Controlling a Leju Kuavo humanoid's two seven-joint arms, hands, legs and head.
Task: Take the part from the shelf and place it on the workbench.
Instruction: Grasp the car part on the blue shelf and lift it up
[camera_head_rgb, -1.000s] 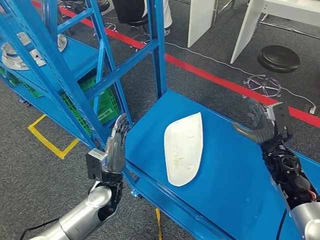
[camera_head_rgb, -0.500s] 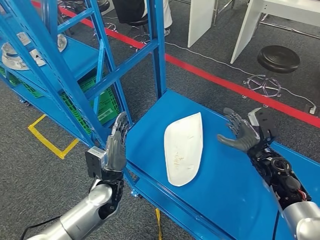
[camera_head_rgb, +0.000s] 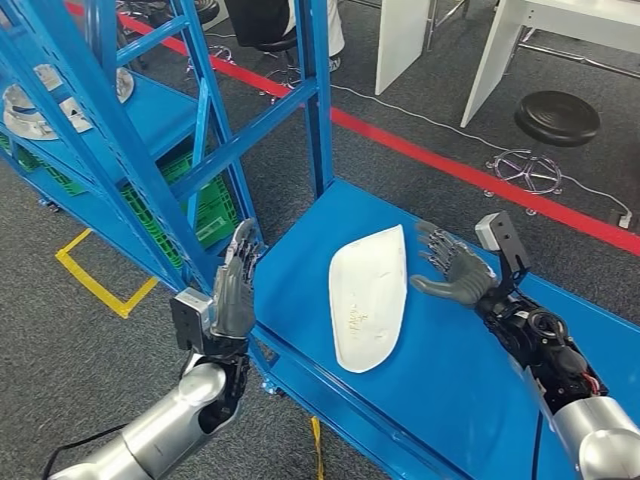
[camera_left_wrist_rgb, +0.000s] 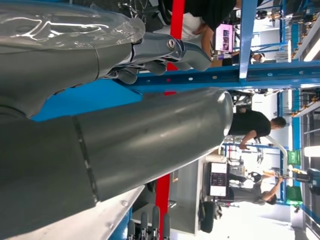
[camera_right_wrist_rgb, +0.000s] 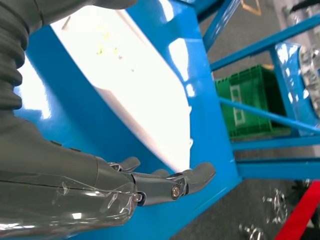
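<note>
Lying flat on the blue shelf (camera_head_rgb: 453, 380), the white part (camera_head_rgb: 367, 296) sits near its middle, long axis running near to far, nothing touching it. Right hand (camera_head_rgb: 451, 270) hangs just right of the part's far end, palm toward it, fingers spread apart and empty, thumb pointing left at the part edge; small gap between thumb and part. Right wrist view shows the same: fingers (camera_right_wrist_rgb: 171, 185) extended over the blue surface, part (camera_right_wrist_rgb: 128, 75) beyond them, no contact. Left hand (camera_head_rgb: 231, 290) is raised at the shelf's left edge, beside the blue rack upright (camera_head_rgb: 128, 150), fingers straight, close together and pointing up, holding nothing. Left wrist view: fingers (camera_left_wrist_rgb: 166, 50) straight, thumb apart. Green crate (camera_head_rgb: 204, 205) on a lower shelf of the rack, far left. Black stool (camera_head_rgb: 557, 118) far right past the red floor line (camera_head_rgb: 453, 165).
</note>
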